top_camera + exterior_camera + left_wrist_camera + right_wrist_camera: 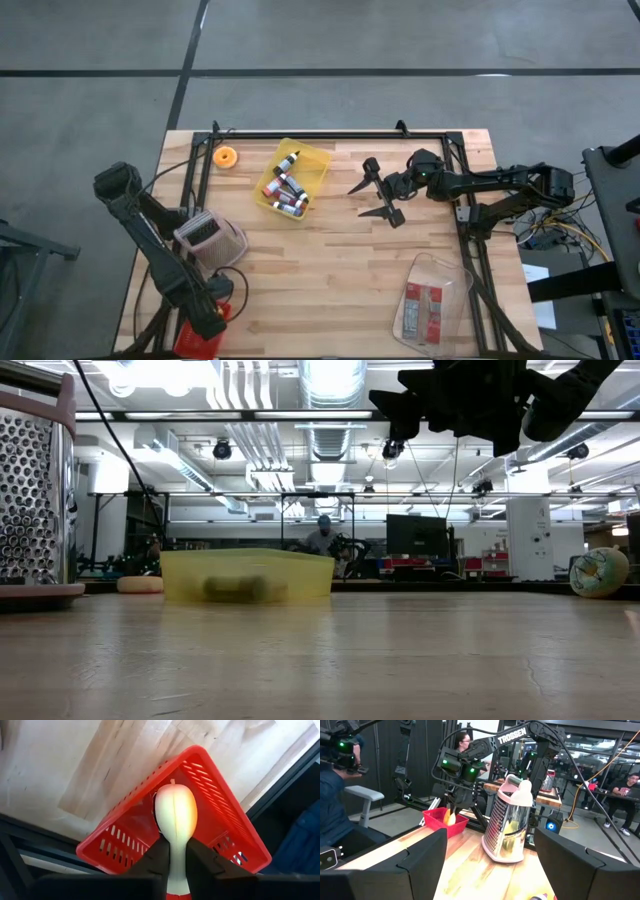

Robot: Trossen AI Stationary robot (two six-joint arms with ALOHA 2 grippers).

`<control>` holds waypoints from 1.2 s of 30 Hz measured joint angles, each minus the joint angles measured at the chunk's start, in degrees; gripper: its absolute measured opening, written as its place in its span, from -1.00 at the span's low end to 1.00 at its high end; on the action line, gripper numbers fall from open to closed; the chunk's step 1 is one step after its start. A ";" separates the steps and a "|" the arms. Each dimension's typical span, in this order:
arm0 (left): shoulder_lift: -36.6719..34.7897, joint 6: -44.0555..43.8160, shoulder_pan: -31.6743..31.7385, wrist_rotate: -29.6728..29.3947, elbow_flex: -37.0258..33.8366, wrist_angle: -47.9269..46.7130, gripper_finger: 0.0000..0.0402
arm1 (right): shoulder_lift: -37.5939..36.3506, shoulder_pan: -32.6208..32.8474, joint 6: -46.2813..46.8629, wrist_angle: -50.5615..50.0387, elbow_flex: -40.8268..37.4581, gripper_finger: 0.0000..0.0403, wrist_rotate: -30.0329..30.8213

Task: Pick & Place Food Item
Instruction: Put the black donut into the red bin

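The food item (175, 810), a cream fruit with an orange blush, sits between the fingers of my left gripper (176, 846), which is shut on it. It hangs over the inside of a red slotted basket (220, 815) at the table's near left corner (195, 340). In the right wrist view the fruit (449, 817) shows at the basket's rim height. My right gripper (357, 202) stands open in the air above the middle of the table, with nothing between its fingers. My left gripper pinches the fruit's narrower end (176, 857) between its two fingers, one on each side. The fingers come from above, pointing steeply down. The rounded end points away from the fingers into the red basket. Whether it touches the basket's floor, I cannot tell.
A pink-framed metal grater (208, 238) stands just beyond the basket. Farther off are a yellow tray (318, 160) with several small bottles and a small orange thing (226, 156). A clear container (445, 270) with a packet lies at the near right. A black frame (330, 135) borders the table.
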 joint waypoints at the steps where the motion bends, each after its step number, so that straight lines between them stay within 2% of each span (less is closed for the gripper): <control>1: 0.00 0.33 0.02 0.00 0.00 0.27 -0.72 | 0.00 0.02 0.01 0.00 0.00 0.45 0.00; 13: 0.00 0.55 0.00 -0.02 -0.04 1.20 -0.42 | 0.00 0.02 0.00 0.00 0.00 0.50 0.02; 25: 0.02 -3.21 0.00 0.61 -0.09 1.22 -0.13 | 0.00 0.00 0.00 0.00 0.00 0.47 0.00; 36: 0.02 -4.22 0.00 0.61 -0.09 1.20 0.07 | 0.00 0.00 0.00 0.00 0.00 0.50 0.00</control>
